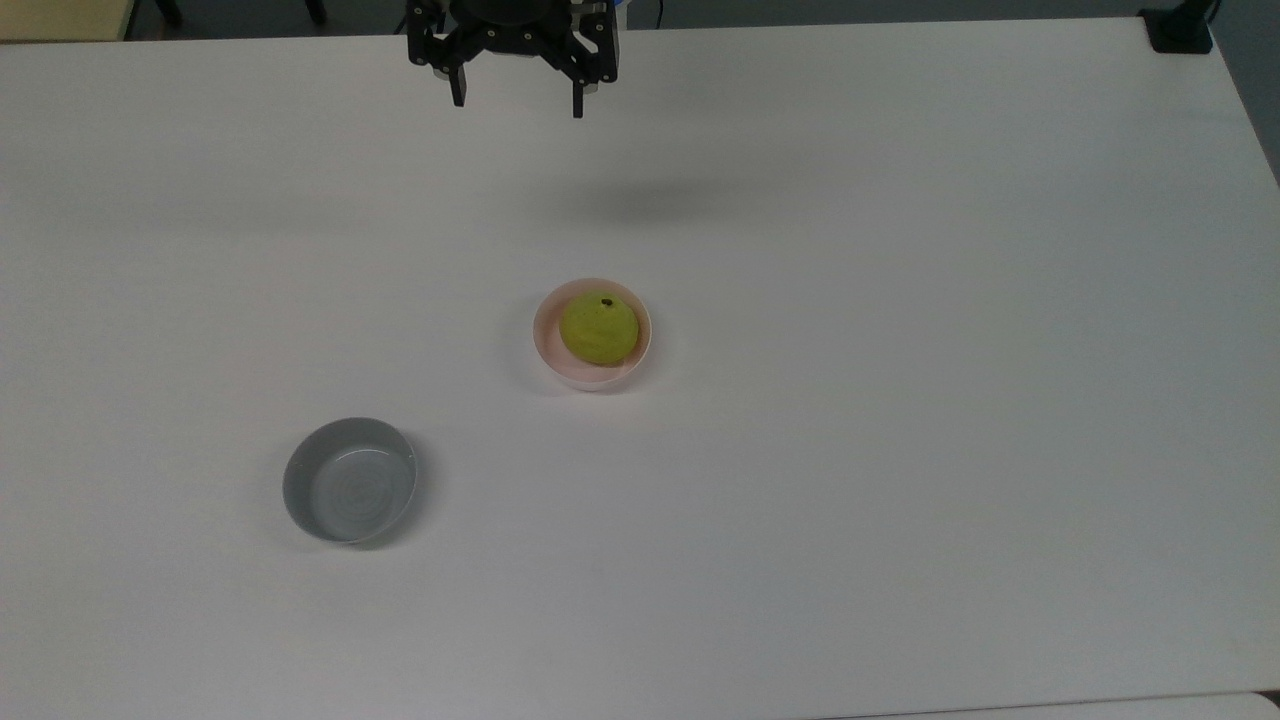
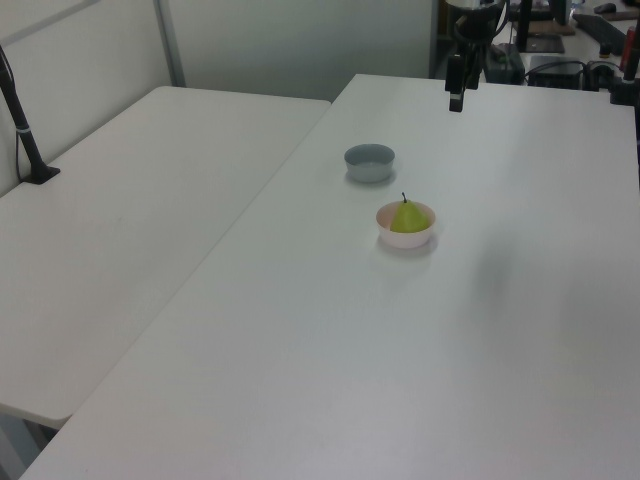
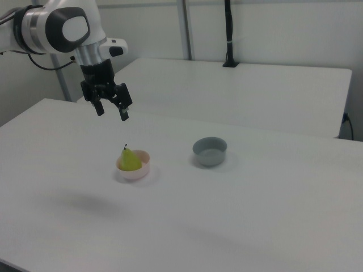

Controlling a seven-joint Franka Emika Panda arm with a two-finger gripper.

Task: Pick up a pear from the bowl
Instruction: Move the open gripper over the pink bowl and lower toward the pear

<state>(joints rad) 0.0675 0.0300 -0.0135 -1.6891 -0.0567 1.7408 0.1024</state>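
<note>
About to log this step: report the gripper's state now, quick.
Gripper: jaws open, holding nothing, up in the air away from the pear in the pink bowl.

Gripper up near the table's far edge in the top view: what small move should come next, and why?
Probably travel toward the pink bowl until above the pear. The gripper hangs open and empty, well short of the fruit, which sits stem-up in that bowl.
</note>
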